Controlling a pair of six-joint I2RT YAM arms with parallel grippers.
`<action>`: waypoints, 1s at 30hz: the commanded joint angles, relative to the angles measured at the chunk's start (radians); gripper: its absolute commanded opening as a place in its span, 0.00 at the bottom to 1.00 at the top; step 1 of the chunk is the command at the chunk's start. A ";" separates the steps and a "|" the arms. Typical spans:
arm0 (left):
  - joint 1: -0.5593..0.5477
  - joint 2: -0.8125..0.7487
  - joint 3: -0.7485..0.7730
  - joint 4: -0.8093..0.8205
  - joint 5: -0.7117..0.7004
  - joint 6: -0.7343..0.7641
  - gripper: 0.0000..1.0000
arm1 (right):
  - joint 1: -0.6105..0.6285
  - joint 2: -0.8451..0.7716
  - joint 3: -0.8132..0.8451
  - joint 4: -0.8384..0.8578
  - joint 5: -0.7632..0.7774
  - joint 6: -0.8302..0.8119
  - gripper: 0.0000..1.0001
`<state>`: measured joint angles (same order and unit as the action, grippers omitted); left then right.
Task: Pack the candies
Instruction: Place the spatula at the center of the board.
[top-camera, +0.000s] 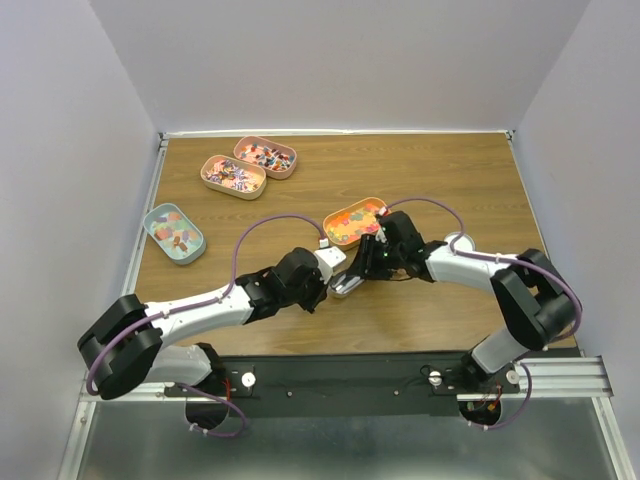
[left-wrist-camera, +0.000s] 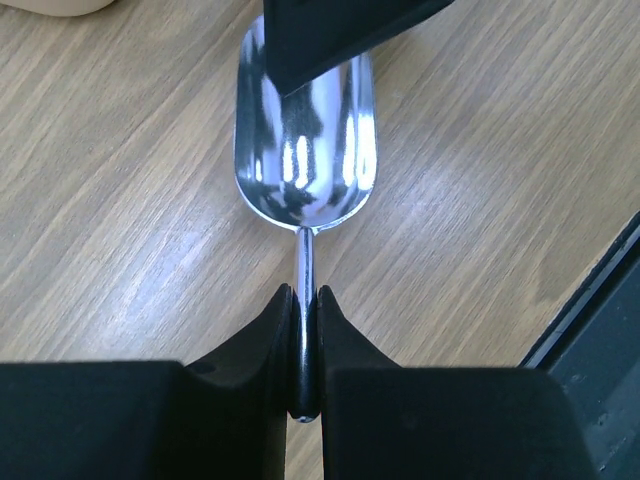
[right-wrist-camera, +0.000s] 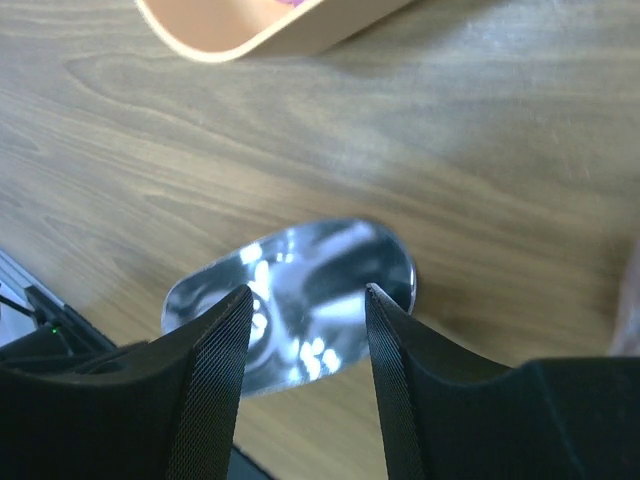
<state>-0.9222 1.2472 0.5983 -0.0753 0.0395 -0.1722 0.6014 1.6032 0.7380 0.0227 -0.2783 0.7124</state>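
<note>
This is probably a robotics lab's test cell rather than a home: a wood-grain table (top-camera: 450, 190) is boxed in on three sides by plain pale panels (top-camera: 70, 150), with a left arm (top-camera: 195, 318) and right arm (top-camera: 465, 266), trailing purple cables (top-camera: 262, 225), bolted to a black base plate (top-camera: 340, 372) on aluminium rails (top-camera: 575, 372).

1 teal tin (top-camera: 147, 222), 2 pink tins (top-camera: 203, 172) (top-camera: 294, 160) and 1 orange tin (top-camera: 327, 224) make 4 oval tins in all, and all 4 hold candies (top-camera: 352, 222), mixed in colour and too many and too small to count. There is 1 silver scoop (left-wrist-camera: 306, 140). There are 2 arms, the left arm (top-camera: 200, 315) and the right arm (top-camera: 470, 265), each ending in 1 gripper, the left gripper (left-wrist-camera: 305, 300) and the right gripper (right-wrist-camera: 308, 300), with 2 fingers apiece, 4 fingers in total.
</note>
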 joint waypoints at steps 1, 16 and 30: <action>-0.003 -0.009 0.011 0.032 -0.004 0.000 0.00 | 0.017 -0.104 0.080 -0.190 0.123 0.033 0.58; -0.038 -0.094 -0.011 0.017 -0.004 0.000 0.00 | 0.115 -0.158 0.029 -0.345 0.188 0.369 0.59; -0.047 -0.074 -0.014 0.028 -0.004 0.000 0.00 | 0.130 -0.221 -0.025 -0.423 0.238 0.446 0.58</action>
<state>-0.9657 1.1637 0.5861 -0.0765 0.0479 -0.1722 0.7181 1.4364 0.7605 -0.2813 -0.1001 1.1213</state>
